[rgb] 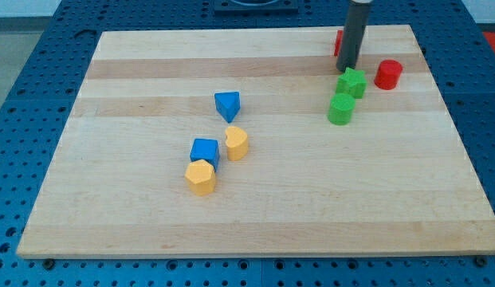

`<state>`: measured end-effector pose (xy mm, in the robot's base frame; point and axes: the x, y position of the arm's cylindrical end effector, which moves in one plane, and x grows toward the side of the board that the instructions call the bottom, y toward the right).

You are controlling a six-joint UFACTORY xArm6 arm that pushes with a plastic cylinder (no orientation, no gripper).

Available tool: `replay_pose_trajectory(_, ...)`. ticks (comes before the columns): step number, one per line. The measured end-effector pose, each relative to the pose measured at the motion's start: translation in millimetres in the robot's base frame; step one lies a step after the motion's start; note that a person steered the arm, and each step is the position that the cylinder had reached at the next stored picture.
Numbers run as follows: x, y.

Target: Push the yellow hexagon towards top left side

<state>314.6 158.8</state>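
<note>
The yellow hexagon lies left of the board's middle, toward the view's bottom. It touches a blue cube just above it. A yellow heart-shaped block sits just right of the blue cube. A blue triangular block lies above those. My tip is far off at the view's top right, just above a green star-shaped block.
A green cylinder sits below the green star. A red cylinder lies to the right of the tip. Another red block is partly hidden behind the rod. The wooden board rests on a blue perforated table.
</note>
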Motion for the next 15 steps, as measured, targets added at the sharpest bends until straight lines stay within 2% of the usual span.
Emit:
replay_pose_trajectory(3, 110.5, 17.5)
replay_pose_trajectory(4, 116.0, 49.6)
replay_pose_trajectory(5, 139.4, 78.7)
replay_pose_trajectory(6, 197.2, 26.6)
replay_pose_trajectory(7, 227.0, -65.0)
replay_pose_trajectory(8, 227.1, -146.7)
replay_pose_trajectory(11, 202.5, -334.8)
replay_pose_trajectory(12, 177.4, -382.2)
replay_pose_trajectory(13, 170.5, -372.7)
replay_pose_trajectory(14, 189.6, -337.6)
replay_pose_trajectory(15, 213.2, -329.3)
